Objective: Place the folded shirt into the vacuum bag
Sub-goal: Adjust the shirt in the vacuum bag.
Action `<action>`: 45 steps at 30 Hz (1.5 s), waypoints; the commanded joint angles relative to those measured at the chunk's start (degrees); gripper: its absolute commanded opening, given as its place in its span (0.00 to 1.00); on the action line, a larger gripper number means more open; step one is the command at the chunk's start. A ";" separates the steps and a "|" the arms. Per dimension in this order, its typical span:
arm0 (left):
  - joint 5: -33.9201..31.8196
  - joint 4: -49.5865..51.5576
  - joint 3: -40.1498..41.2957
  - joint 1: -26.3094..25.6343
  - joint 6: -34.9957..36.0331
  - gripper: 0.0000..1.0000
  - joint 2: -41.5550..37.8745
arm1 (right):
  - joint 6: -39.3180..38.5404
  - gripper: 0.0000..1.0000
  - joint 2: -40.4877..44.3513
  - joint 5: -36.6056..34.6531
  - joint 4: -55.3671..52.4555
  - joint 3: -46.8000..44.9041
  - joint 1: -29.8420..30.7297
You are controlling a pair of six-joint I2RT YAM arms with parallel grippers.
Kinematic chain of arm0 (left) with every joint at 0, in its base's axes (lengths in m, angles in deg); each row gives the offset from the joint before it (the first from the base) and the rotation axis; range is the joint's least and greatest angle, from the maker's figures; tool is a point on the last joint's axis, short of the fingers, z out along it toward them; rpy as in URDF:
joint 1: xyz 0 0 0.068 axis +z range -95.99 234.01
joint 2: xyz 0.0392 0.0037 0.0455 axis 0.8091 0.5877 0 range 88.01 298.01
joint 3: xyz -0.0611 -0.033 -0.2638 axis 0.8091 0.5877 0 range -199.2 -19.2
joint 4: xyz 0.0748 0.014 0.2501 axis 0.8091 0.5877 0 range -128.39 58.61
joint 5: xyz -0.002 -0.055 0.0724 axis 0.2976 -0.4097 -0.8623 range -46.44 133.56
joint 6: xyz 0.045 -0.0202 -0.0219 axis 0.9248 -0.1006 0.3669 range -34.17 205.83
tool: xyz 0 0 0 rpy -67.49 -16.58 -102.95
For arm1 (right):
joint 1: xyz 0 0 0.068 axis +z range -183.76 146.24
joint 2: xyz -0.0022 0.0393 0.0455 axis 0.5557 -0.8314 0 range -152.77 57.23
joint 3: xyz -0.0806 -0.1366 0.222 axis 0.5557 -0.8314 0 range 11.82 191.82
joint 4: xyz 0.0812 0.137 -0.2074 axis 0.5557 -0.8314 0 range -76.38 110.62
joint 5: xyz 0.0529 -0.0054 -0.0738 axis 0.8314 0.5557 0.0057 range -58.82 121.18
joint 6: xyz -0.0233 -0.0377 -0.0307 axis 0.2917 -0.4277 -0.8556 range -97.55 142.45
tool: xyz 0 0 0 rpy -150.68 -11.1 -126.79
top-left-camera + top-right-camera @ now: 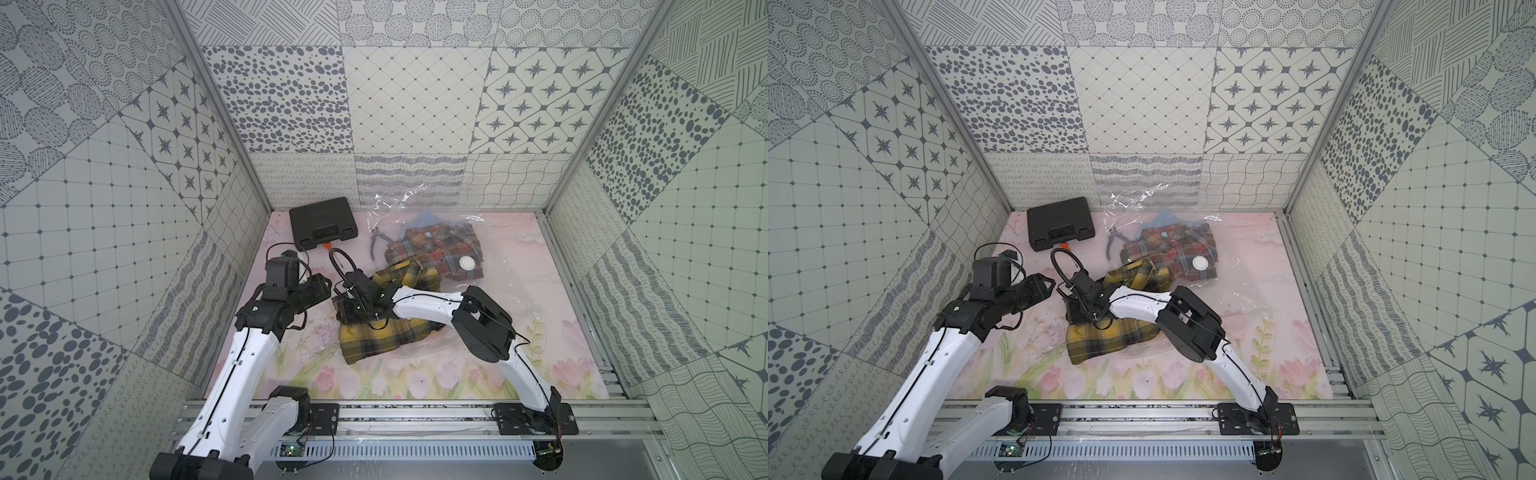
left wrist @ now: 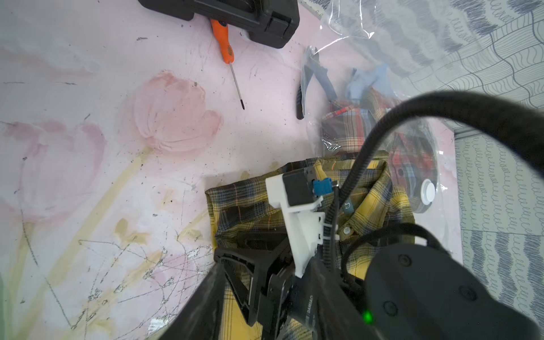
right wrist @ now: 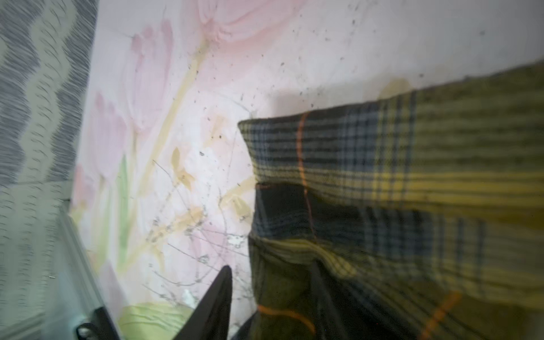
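Observation:
The folded shirt (image 1: 386, 338), yellow and dark plaid, lies mid-table in both top views (image 1: 1113, 338). Its collar end touches the vacuum bag (image 1: 503, 270), a clear crinkly sheet at the back right with a white valve cap (image 1: 466, 263). I cannot tell whether the collar end is under the plastic. My right gripper (image 1: 345, 309) is low at the shirt's left edge. In the right wrist view it (image 3: 270, 273) is open, with the cloth's edge (image 3: 412, 164) between the fingers. My left gripper (image 1: 323, 286) hovers open just left of the right one.
A red plaid shirt (image 1: 432, 249) lies inside the bag under the valve. A black case (image 1: 323, 224) sits at the back left, with an orange screwdriver (image 2: 225, 44) beside it. Pliers (image 2: 312, 85) lie at the bag's left edge. Patterned walls close three sides.

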 commanded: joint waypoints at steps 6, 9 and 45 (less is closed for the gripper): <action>5.49 1.76 5.86 -4.87 -5.04 0.50 -3.94 | -4.10 0.73 19.06 14.30 0.08 -9.57 -9.43; 1.18 -1.43 8.54 -13.42 -8.24 0.49 -3.15 | -8.38 0.73 26.73 11.62 -4.17 -17.90 -15.07; -8.40 -14.99 13.48 -28.37 -9.62 0.44 17.87 | -18.34 0.11 29.96 3.63 -13.18 -30.96 -26.75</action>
